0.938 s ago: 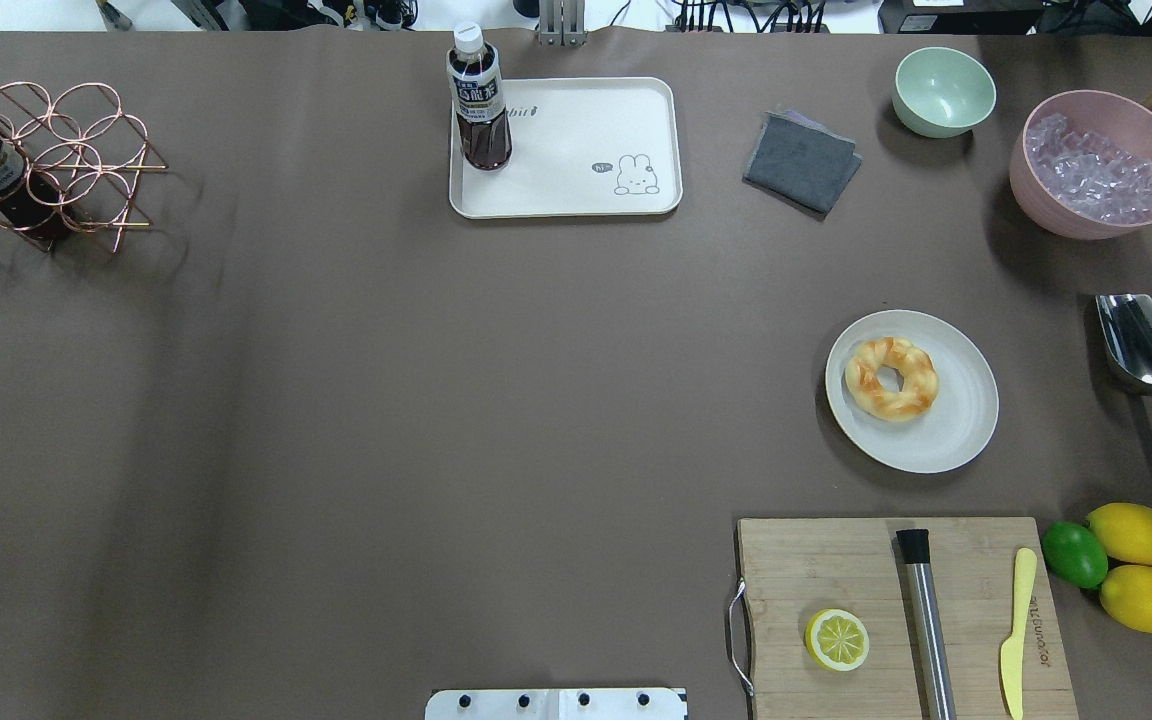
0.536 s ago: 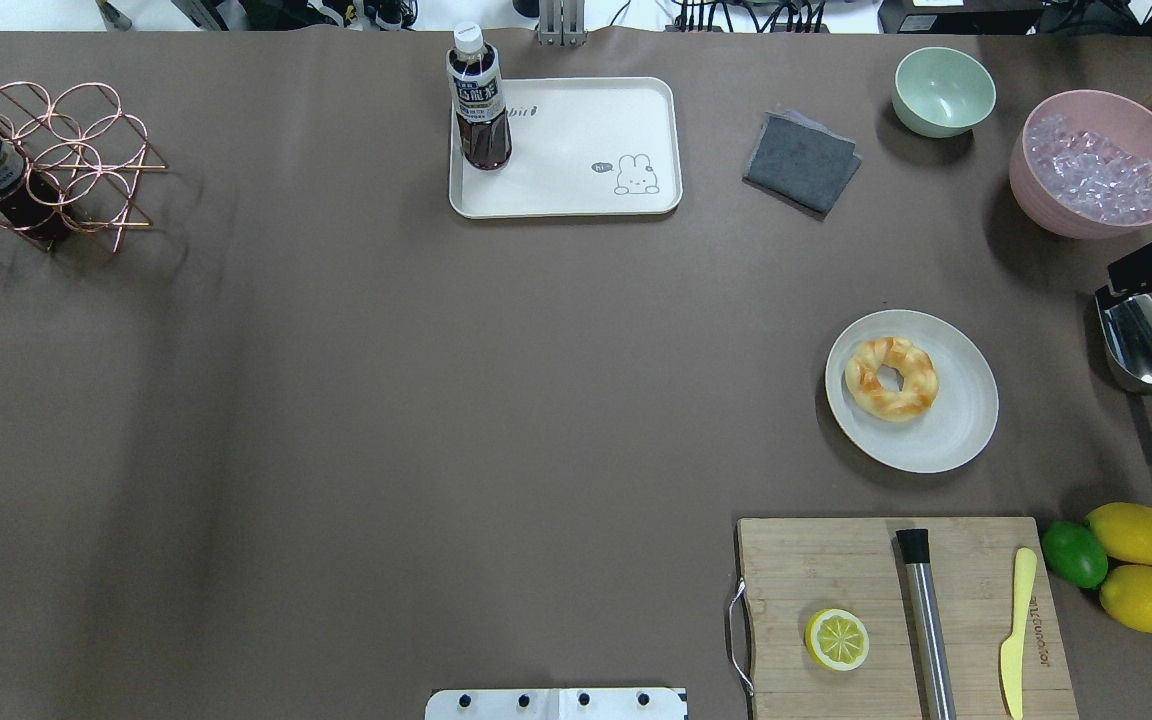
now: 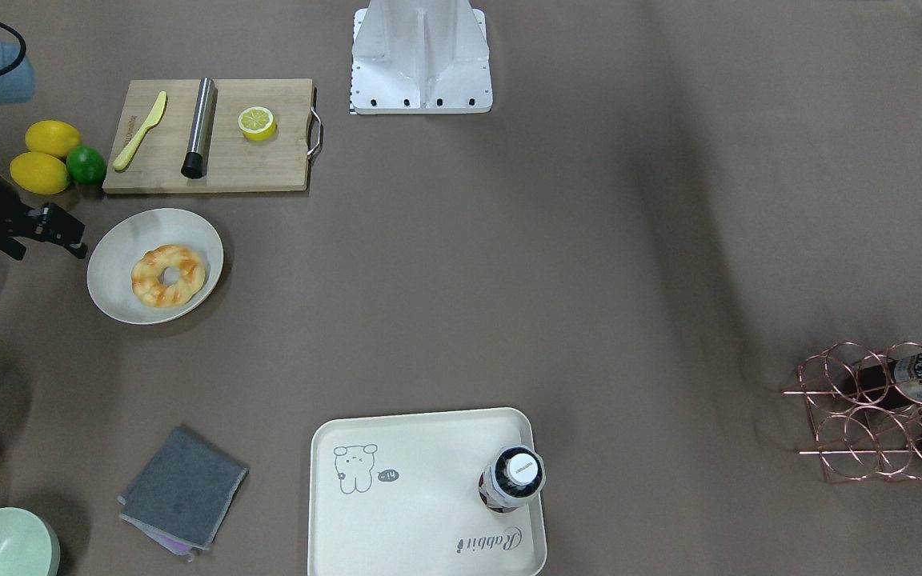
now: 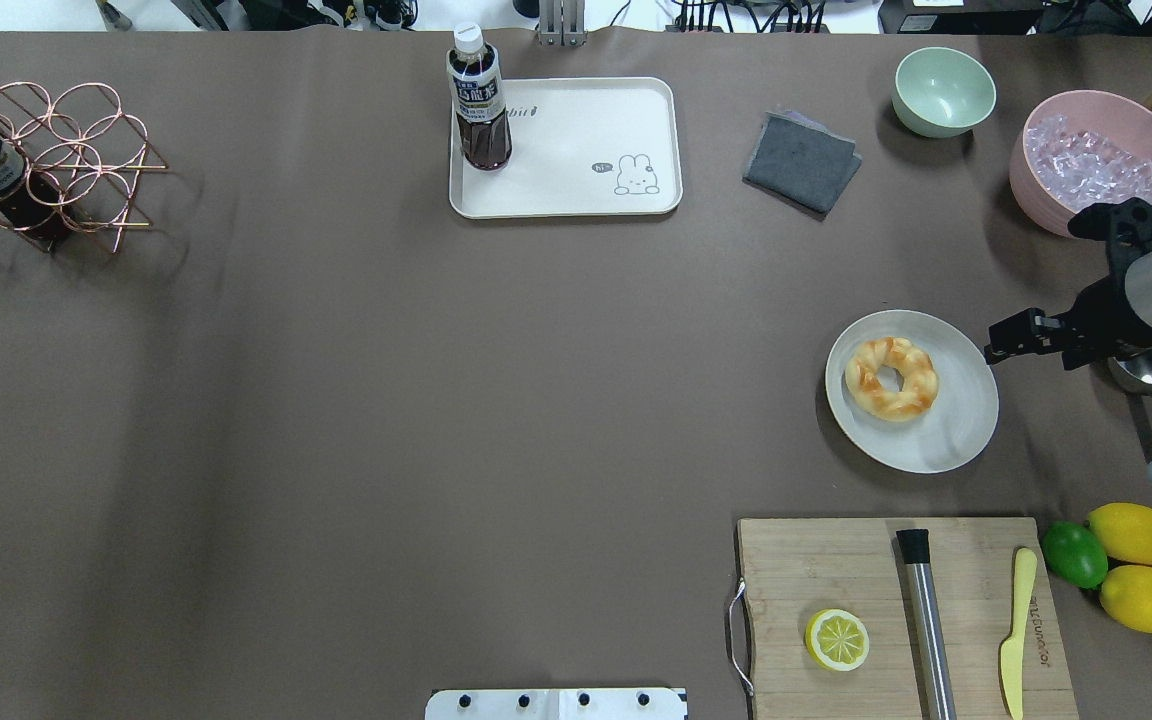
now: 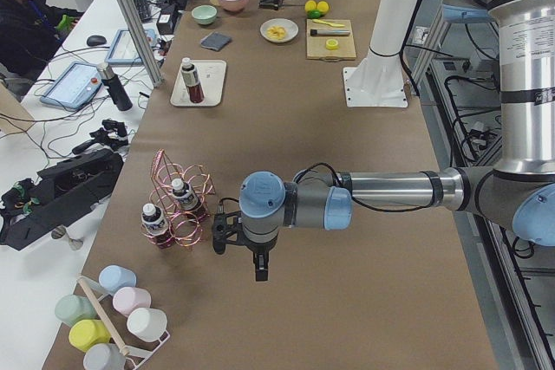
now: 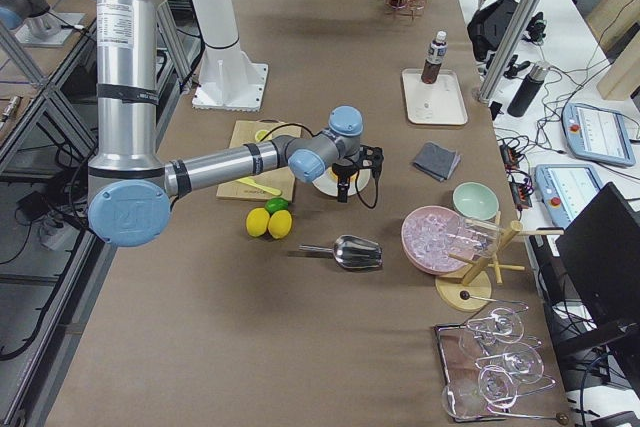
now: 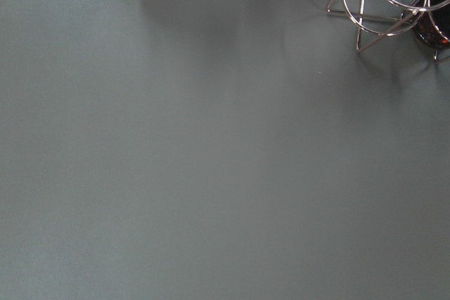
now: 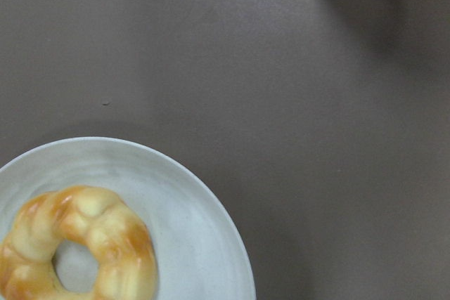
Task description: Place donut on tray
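Front-facing view: donut [image 3: 168,275] lies flat on a round plate [image 3: 109,280], left of frame. The right gripper [image 3: 51,238] is just left of the plate rim, jaws apparently parted, empty. Overhead view: donut lies left of that gripper, near; tray [image 4: 576,150] well apart at upper centre, bottle [image 4: 479,100] in its left corner. Left-side view: left gripper [image 5: 258,268] far off beside the rack [image 5: 178,205], state cannot be told. Right arm judged nearer

Glazed donut [image 4: 891,378] lies on plate [image 4: 956,440] — cream tray [image 4: 576,150] well apart.
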